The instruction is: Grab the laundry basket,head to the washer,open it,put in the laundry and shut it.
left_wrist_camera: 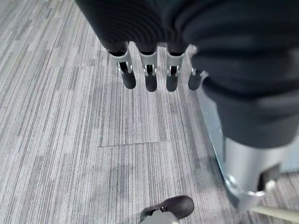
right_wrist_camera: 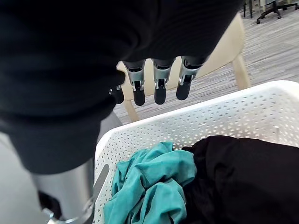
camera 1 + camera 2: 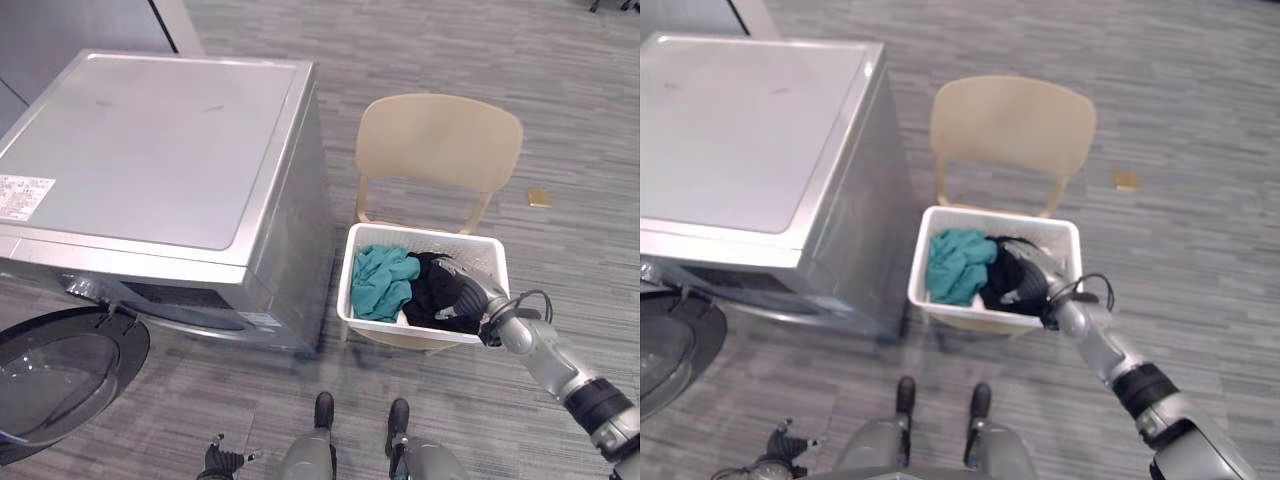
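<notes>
We see the right hand point(image 3: 468, 291) over the black garment point(image 2: 243, 177) in the white basket point(image 3: 1060, 236), fingers relaxed, gripping nothing. Left hand point(image 1: 149, 74) hangs open above the floor point(image 1: 70, 140); washer door point(image 3: 60, 375) open.

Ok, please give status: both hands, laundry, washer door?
Right hand open over white laundry basket, holding nothing. Left hand open, low by the floor. Teal garment and black garment in basket. Washer door open.
</notes>
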Available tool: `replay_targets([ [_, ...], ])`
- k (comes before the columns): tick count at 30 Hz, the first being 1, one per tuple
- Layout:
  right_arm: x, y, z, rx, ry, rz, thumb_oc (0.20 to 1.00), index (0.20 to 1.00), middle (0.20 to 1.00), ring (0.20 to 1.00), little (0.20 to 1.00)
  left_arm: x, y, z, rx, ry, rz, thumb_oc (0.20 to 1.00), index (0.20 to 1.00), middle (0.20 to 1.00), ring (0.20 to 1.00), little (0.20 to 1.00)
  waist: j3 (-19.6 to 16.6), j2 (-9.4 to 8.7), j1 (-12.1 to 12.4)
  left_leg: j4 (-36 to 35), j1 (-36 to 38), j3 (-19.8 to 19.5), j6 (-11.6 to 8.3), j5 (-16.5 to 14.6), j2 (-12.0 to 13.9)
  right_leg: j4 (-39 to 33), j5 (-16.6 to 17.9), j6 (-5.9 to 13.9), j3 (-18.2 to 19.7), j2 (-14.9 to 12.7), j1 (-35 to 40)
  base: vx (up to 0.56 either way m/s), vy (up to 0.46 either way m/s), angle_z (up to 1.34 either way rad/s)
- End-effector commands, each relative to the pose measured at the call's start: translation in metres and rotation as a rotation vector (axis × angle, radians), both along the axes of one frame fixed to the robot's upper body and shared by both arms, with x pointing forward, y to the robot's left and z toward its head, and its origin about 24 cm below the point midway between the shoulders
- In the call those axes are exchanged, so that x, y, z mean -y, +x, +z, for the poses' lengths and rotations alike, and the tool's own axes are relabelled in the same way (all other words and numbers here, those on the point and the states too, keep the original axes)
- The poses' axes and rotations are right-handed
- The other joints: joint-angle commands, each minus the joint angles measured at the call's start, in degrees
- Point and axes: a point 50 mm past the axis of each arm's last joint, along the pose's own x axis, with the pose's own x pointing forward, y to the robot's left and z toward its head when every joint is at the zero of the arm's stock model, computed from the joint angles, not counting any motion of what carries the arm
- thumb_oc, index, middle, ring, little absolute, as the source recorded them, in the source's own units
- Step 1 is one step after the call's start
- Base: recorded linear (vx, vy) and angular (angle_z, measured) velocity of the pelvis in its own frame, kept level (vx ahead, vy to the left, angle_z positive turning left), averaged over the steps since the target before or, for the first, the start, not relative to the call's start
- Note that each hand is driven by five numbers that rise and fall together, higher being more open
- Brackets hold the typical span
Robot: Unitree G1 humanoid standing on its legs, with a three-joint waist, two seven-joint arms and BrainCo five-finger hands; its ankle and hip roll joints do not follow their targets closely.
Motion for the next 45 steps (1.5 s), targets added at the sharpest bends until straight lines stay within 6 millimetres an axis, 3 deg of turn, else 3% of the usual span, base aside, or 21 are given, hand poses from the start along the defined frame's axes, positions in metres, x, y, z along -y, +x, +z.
replay_targets([
  [1,-0.031,0.02,0.027,0.144,-0.001,0.076,1.0,1.0,1.0,1.0,1.0,-0.02,0.021,0.015,0.077,0.083,-0.036,1.0,1.0,1.0,1.0,1.0,1.5,-1.77,1.6,3.7,-3.0,1.4,0.21,-4.2,-1.5,-2.4,0.4,4.51,-0.1,-4.3,2.2,-0.04,0.066,-0.09],
  [5,-0.033,0.034,0.034,0.16,-0.031,0.059,1.0,1.0,1.0,1.0,1.0,-0.017,0.033,0.019,0.123,0.078,-0.047,1.0,1.0,1.0,1.0,1.0,3.0,-1.88,2.7,4.0,-5.2,1.1,0.41,-3.7,-1.8,-2.2,1.0,4.67,-0.3,-4.7,0.1,-0.03,0.025,0.0],
  [9,-0.014,0.055,0.042,0.173,-0.103,-0.061,1.0,1.0,1.0,1.0,1.0,-0.009,0.057,0.029,0.222,0.061,-0.078,1.0,1.0,1.0,1.0,1.0,5.5,-1.72,4.1,4.6,-9.1,0.3,0.28,-3.0,-2.3,-1.7,1.7,4.53,-1.0,-5.2,-3.1,-0.03,0.008,0.05],
  [14,0.003,0.066,0.042,0.162,-0.143,-0.167,1.0,1.0,1.0,1.0,1.0,0.002,0.075,0.036,0.286,0.037,-0.11,1.0,1.0,1.0,1.0,1.0,8.0,-1.49,5.3,5.3,-13.0,-0.8,0.28,-1.9,-2.7,-1.5,2.3,4.45,-2.1,-5.4,-6.3,-0.05,-0.02,0.08],
  [23,0.02,0.086,0.071,0.211,-0.231,-0.281,1.0,1.0,1.0,1.0,1.0,0.018,0.104,0.05,0.376,0.006,-0.172,1.0,1.0,1.0,1.0,1.0,10.3,-0.03,7.5,1.1,-17.4,-3.3,-0.87,2.1,-3.0,-3.0,3.4,4.89,-4.6,-5.6,-10.7,-0.02,-0.022,0.14],
  [24,0.015,0.087,0.072,0.214,-0.198,-0.279,0.664,0.664,0.664,0.664,0.664,0.022,0.106,0.049,0.372,0.004,-0.184,1.0,1.0,1.0,1.0,1.0,10.4,0.38,7.7,-0.1,-17.3,-4.0,-1.21,2.7,-3.4,-3.1,3.2,4.92,-5.4,-5.6,-10.6,0.05,-0.034,0.25],
  [25,0.015,0.087,0.072,0.214,-0.198,-0.279,0.2,0.2,0.2,0.2,0.2,0.022,0.106,0.049,0.372,0.004,-0.184,1.0,1.0,1.0,1.0,1.0,10.4,0.39,7.6,-0.1,-17.3,-4.0,-1.22,2.7,-3.4,-3.1,3.2,4.92,-5.4,-5.6,-10.6,0.05,-0.033,0.14],
  [32,-0.003,0.078,0.059,0.215,-0.028,-0.24,0.2,0.2,0.2,0.2,0.2,0.023,0.102,0.046,0.347,0.008,-0.179,1.0,1.0,1.0,1.0,1.0,9.6,-0.19,6.9,-0.9,-15.1,-4.7,-1.1,2.2,-3.9,-3.3,2.7,5.0,-6.0,-5.7,-8.4,0.05,-0.024,0.16],
  [35,-0.014,0.065,0.06,0.266,0.109,-0.193,0.2,0.2,0.2,0.2,0.2,0.022,0.099,0.043,0.332,0.012,-0.161,1.0,1.0,1.0,1.0,1.0,8.3,-1.15,5.8,-1.1,-12.7,-4.4,-0.66,1.2,-3.9,-3.7,2.6,5.27,-5.6,-5.7,-6.0,0.05,-0.008,0.02],
  [39,-0.024,0.035,0.059,0.305,0.315,-0.121,0.2,0.2,0.2,0.2,0.2,0.019,0.087,0.038,0.302,0.003,-0.123,1.0,1.0,1.0,1.0,1.0,5.3,-2.26,4.0,-1.3,-7.7,-3.7,0.35,-1.1,-3.8,-4.3,2.3,5.63,-4.8,-5.6,-1.7,0.1,0.006,-0.12],
  [40,-0.024,0.035,0.059,0.305,0.315,-0.122,0.2,0.2,0.2,0.2,0.2,0.019,0.087,0.038,0.302,0.003,-0.124,1.0,1.0,1.0,1.0,1.0,5.2,-2.28,4.0,-1.3,-7.9,-3.7,0.39,-0.9,-3.8,-4.4,2.4,5.65,-4.8,-5.7,-1.8,0.11,0.016,-0.1],
  [44,-0.018,-0.002,0.058,0.314,0.549,-0.084,0.2,0.2,0.2,0.2,0.2,0.01,0.062,0.028,0.232,0.009,-0.063,1.0,1.0,1.0,1.0,1.0,1.1,-2.76,1.4,-1.1,-2.3,-2.8,1.38,-3.3,-3.7,-4.3,1.6,5.88,-3.8,-5.6,2.6,0.14,0.033,-0.13],
  [45,-0.018,-0.003,0.057,0.312,0.549,-0.085,0.2,0.2,0.2,0.2,0.2,0.01,0.061,0.027,0.23,0.009,-0.064,1.0,1.0,1.0,1.0,1.0,1.1,-2.77,1.5,-1.1,-2.3,-2.8,1.38,-3.3,-3.7,-4.4,1.6,5.89,-3.7,-5.6,2.7,0.12,0.046,-0.23],
])
